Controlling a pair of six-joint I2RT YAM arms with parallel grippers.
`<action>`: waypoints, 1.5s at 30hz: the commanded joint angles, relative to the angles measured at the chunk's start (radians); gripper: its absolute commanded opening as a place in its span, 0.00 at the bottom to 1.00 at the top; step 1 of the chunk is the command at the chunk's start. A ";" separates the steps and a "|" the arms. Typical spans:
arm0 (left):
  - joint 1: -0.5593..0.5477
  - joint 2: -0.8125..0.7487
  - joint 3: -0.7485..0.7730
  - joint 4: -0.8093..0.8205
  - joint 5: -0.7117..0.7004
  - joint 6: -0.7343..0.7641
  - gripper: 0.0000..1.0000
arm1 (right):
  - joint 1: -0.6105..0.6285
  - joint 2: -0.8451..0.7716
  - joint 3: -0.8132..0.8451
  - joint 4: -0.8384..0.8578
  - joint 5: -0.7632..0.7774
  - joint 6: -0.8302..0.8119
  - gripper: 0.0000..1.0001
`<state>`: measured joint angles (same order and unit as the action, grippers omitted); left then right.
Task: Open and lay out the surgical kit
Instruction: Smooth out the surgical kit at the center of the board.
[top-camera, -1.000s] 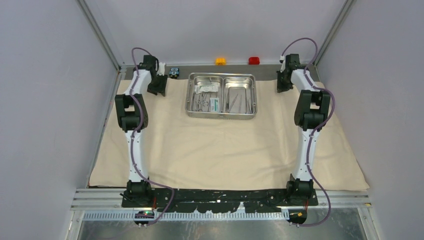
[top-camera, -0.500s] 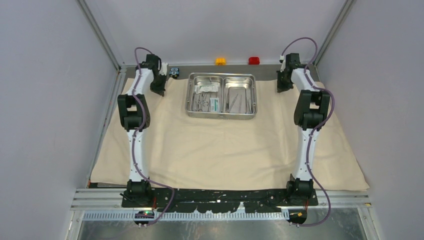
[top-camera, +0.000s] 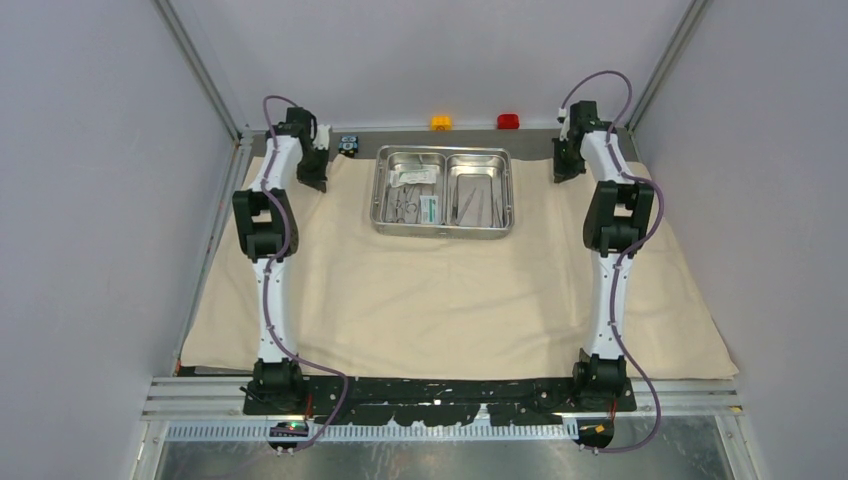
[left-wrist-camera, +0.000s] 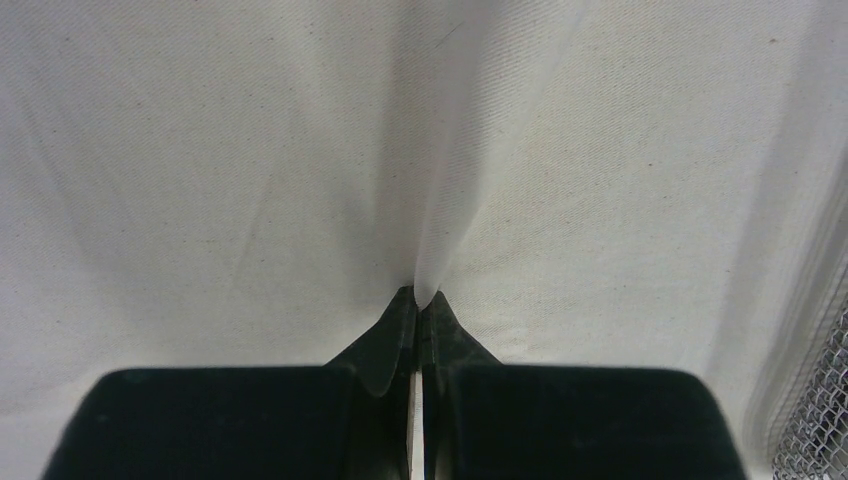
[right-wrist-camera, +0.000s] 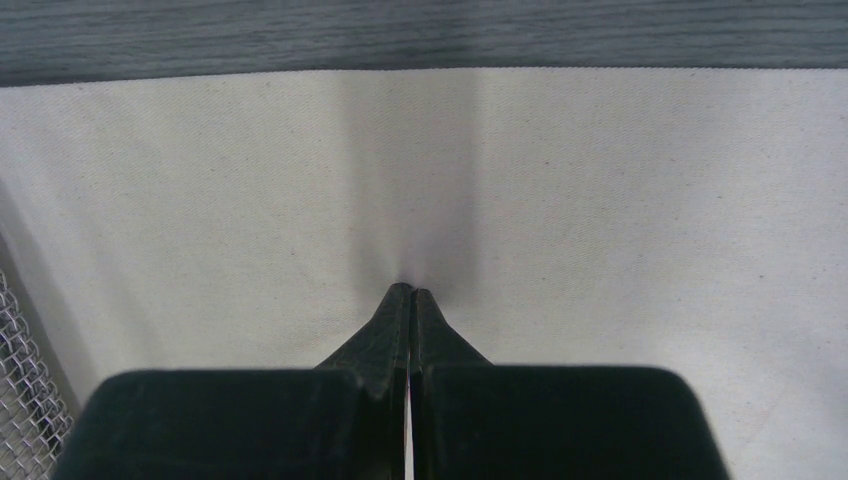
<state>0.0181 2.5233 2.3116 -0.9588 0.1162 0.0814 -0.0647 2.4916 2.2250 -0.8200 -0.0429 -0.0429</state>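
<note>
Clamped shut since a second ago: left gripper (left-wrist-camera: 418, 296), pinching a ridge of woven beige cloth wrap (top-camera: 440, 290) left of shiny two-compartment steel tray (top-camera: 445, 234). Right gripper (right-wrist-camera: 410, 291) clenched on cloth right of tray.

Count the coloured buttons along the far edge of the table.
2. The orange button sits beyond the steel tray's left compartment. The red button sits to its right, beyond the right compartment. Both lie past the cloth's far edge. None seems hidden.

Left hand (left-wrist-camera: 420, 297) and right hand (right-wrist-camera: 410, 290) both clamped tight, outstretched
</note>
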 joint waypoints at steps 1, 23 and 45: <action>0.056 0.053 0.031 -0.032 -0.084 0.016 0.00 | 0.009 0.069 0.084 -0.002 0.021 -0.005 0.01; 0.115 0.131 0.187 -0.059 -0.173 0.028 0.00 | 0.009 0.129 0.174 -0.051 0.126 -0.035 0.01; 0.097 0.189 0.285 -0.044 -0.183 0.045 0.00 | 0.006 0.160 0.238 -0.068 0.153 -0.023 0.00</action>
<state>0.0490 2.6595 2.5752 -1.1107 0.1345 0.0650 -0.0406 2.5992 2.4310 -0.9237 0.0238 -0.0532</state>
